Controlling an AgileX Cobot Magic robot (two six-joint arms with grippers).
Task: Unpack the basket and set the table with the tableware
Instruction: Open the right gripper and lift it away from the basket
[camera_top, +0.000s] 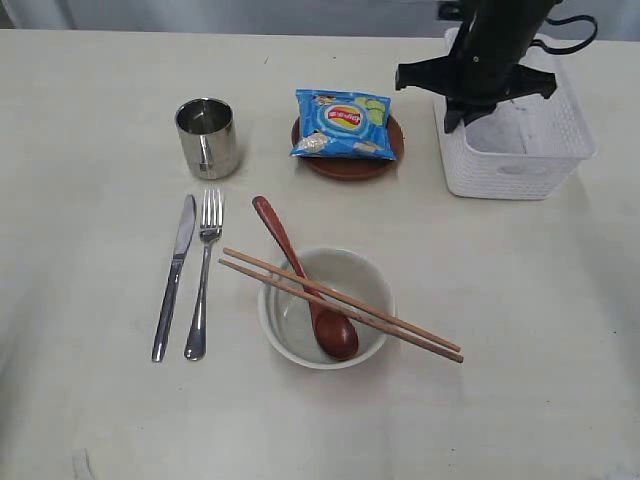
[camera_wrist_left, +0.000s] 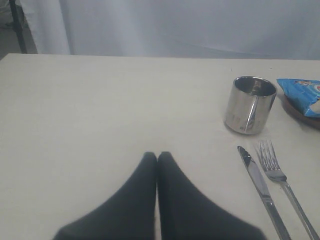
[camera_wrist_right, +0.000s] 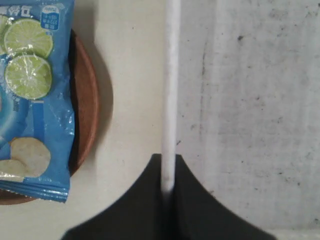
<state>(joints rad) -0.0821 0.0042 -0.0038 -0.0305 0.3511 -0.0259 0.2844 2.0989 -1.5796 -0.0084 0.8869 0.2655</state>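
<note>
– Over at the far right of the table (camera_top: 100, 100), what is the right gripper (camera_wrist_right: 169, 165) holding?

– The basket (camera_top: 515, 172). Its jaws are clamped on the thin white rim of the wall facing the plate (camera_top: 345, 168), one finger inside and one outside.

– And the left gripper (camera_wrist_left: 158, 157)?

– Fingers pressed together, holding nothing, well above the table, away from the cup (camera_wrist_left: 249, 105).

– How would you expect the basket to handle?

– Light, I think. It is thin perforated plastic, and I see nothing on its scuffed floor. The wall may flex under a pinch at one edge, so the bin could tip or swing. A hold near the middle of that wall looks steadier than a corner.

– Which way does it lie?

– Upright, mouth up. Its long axis seems to run from the near edge toward the far edge, and the gripped rim (camera_wrist_right: 172, 75) runs straight out from the jaws along that line.

– Is the tableware clear of it?

– Yes. The bowl (camera_top: 270, 320), chopsticks (camera_top: 342, 303), spoon (camera_top: 285, 245), knife (camera_top: 175, 275) and fork (camera_top: 203, 290) lie well apart from it.
</note>
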